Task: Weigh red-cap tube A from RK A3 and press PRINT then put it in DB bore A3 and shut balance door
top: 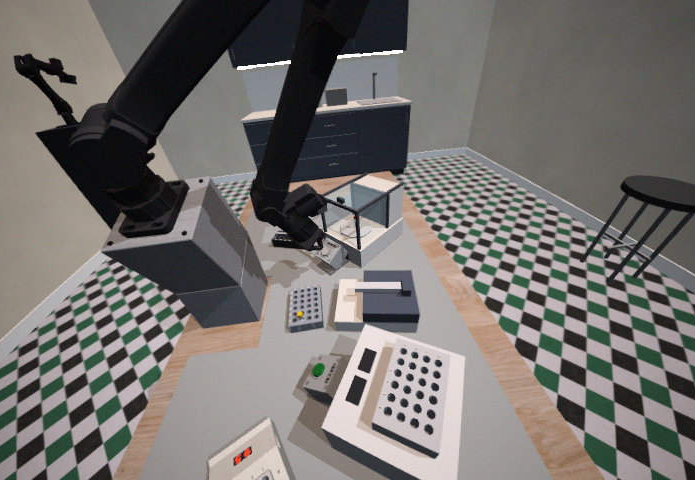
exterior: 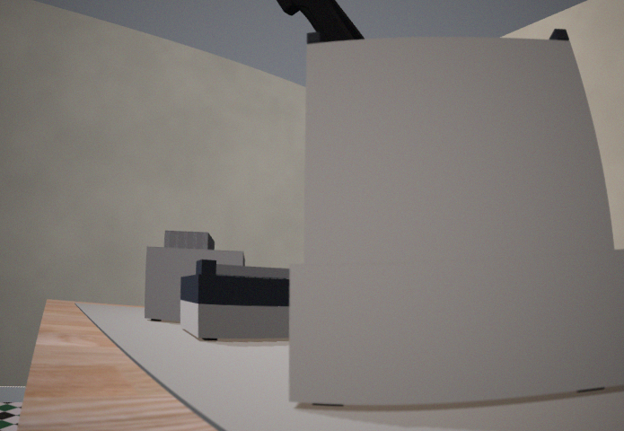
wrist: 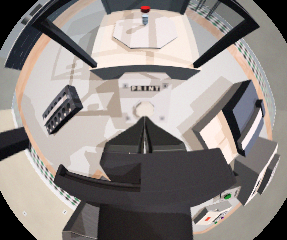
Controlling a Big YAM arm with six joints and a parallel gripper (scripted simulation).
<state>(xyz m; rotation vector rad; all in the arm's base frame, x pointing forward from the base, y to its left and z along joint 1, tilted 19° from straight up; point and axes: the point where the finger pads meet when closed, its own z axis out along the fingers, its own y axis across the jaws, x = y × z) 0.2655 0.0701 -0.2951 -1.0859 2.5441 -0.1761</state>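
Tube A, with its red cap (top: 354, 216) (wrist: 145, 9), stands upright on the balance's pan (wrist: 128, 37), inside the glass box. The door's dark knob (top: 340, 200) shows by the top front edge. The door looks shut, though the clear pane is hard to make out. My gripper (wrist: 144, 120) (top: 319, 245) is shut and empty, its tips at the near edge of the round white PRINT key (wrist: 144, 109). I cannot tell whether they touch it. No lit green lamp is visible. In the exterior view the balance's housing (exterior: 454, 203) hides the pan and key.
The magnet block (top: 287, 240) (wrist: 63, 110) lies left of the balance. The navy-topped station (top: 390, 305) (wrist: 241, 122) is right. The rack with a yellow cap (top: 305, 305) is nearer the base. A white station with holes (top: 348, 427) and one with a red display (top: 226, 458) stand further right.
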